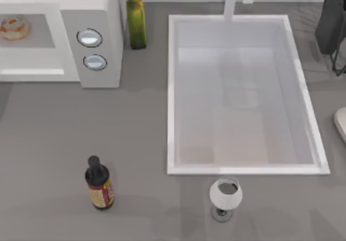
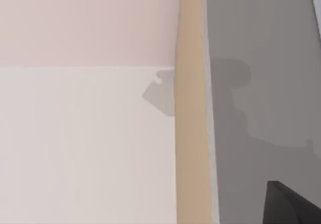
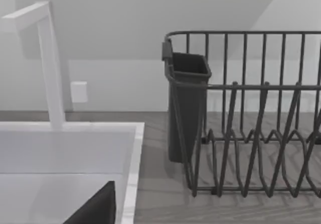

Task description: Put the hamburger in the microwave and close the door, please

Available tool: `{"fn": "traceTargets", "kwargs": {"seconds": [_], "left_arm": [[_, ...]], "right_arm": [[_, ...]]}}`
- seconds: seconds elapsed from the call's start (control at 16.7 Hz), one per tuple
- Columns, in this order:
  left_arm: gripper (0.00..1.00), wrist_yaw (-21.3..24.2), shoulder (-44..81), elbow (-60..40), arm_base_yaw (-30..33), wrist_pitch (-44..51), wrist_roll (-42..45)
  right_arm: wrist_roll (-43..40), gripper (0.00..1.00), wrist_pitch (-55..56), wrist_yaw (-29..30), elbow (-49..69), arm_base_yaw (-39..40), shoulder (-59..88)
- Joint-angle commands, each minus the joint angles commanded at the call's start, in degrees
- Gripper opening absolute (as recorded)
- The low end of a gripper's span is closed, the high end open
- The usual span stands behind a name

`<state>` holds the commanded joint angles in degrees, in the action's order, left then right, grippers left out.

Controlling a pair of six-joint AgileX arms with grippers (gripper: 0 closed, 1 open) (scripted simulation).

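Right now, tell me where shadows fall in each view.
Top view: soft shadows beside the dark bottle and wine glass. Left wrist view: a dark blotchy shadow on the grey surface. Right wrist view: the dish rack throws striped shadows on the counter.

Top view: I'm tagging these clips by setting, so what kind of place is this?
Most likely a rendered kitchen counter: a white sink with a tap is set into the grey worktop, a microwave stands at the left, and a dark dish rack sits beside the sink.
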<state>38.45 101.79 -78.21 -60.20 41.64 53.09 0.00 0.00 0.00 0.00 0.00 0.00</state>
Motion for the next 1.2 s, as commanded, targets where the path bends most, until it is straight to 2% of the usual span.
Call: {"fn": "traceTargets", "kwargs": {"seconds": [0.42,0.84,1.2], "left_arm": [[0.0,0.22,5.51,11.74,-0.22,-17.91,0.27],[0.0,-0.13,5.02,14.15,0.25,-19.92,-0.49],[0.0,-3.23,-6.14,28.73,6.38,-26.52,-7.37]], "right_arm": [[0.0,1.0,0.0,0.0,0.0,0.0,0.0],[0.0,1.0,0.0,0.0,0.0,0.0,0.0],[0.0,1.0,0.0,0.0,0.0,0.0,0.0]]}}
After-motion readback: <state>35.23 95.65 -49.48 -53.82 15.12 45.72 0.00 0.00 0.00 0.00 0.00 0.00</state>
